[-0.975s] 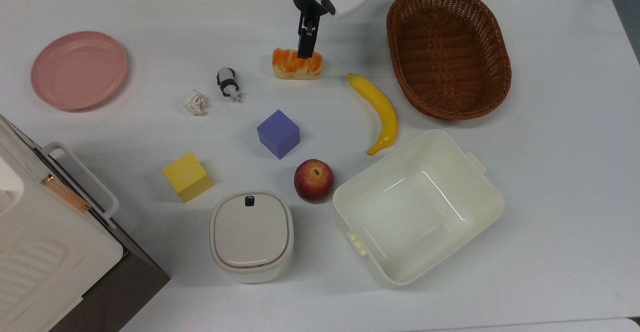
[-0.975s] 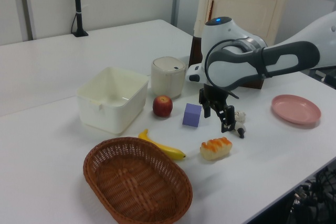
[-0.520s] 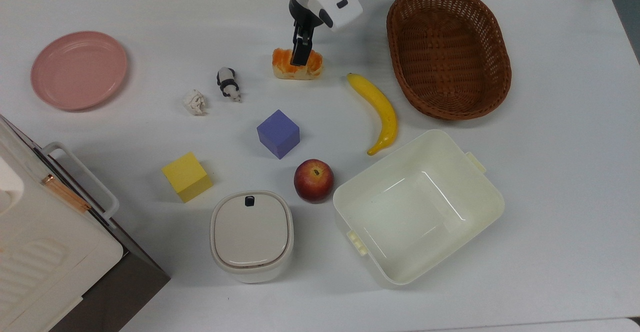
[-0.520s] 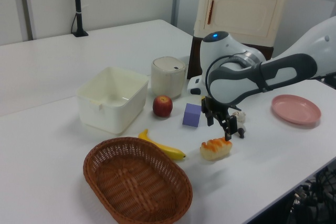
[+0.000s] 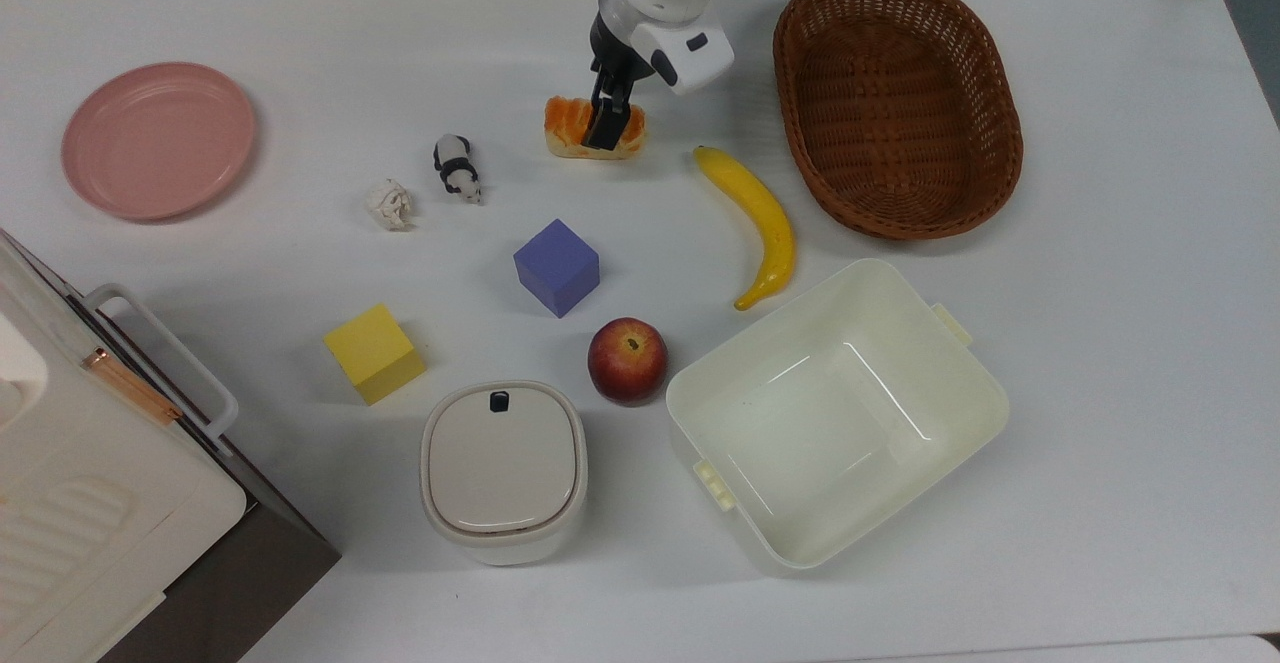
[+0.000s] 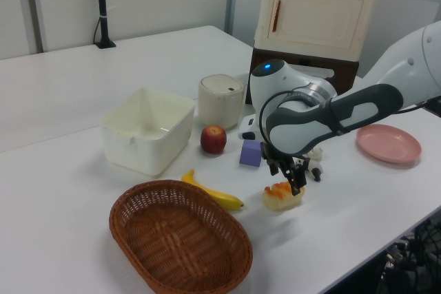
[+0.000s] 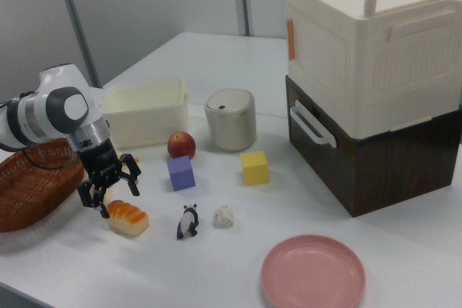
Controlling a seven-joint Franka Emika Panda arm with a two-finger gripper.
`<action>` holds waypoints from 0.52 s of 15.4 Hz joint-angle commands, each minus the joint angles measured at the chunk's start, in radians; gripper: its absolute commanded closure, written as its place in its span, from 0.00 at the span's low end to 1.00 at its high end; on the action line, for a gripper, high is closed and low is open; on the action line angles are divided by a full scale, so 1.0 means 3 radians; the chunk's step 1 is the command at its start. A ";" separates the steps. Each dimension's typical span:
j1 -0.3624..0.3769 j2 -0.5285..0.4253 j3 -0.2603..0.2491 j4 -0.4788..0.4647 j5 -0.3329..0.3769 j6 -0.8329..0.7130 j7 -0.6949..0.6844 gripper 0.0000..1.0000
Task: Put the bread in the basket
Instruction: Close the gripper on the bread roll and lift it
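One white table (image 5: 1100, 363) carried everything; grey wall panels behind in right view. Oval brown wicker basket (image 5: 897, 103) sat apart from the glazed orange-brown bread (image 7: 128, 217). Right view showed two-finger gripper (image 7: 108, 194) spread open, straddling it, gripping nothing.

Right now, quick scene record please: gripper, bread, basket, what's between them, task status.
gripper: open, fingers straddling the bread, low over it
bread: on the table, not lifted
basket: empty, toward the top view's right of the bread
between: banana, lying nearer the camera than the direct line in the top view
status: grasp not closed; bread not yet in basket
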 commanded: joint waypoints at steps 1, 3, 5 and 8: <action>0.0049 0.0033 -0.0013 -0.0040 -0.0142 0.0072 0.0108 0.00; 0.0034 0.0064 -0.0013 -0.0040 -0.0203 0.0072 0.0108 0.00; 0.0023 0.0120 -0.0013 -0.0040 -0.0310 0.0067 0.0092 0.00; 0.0034 0.0171 -0.0013 -0.0040 -0.0331 0.0062 0.0113 0.00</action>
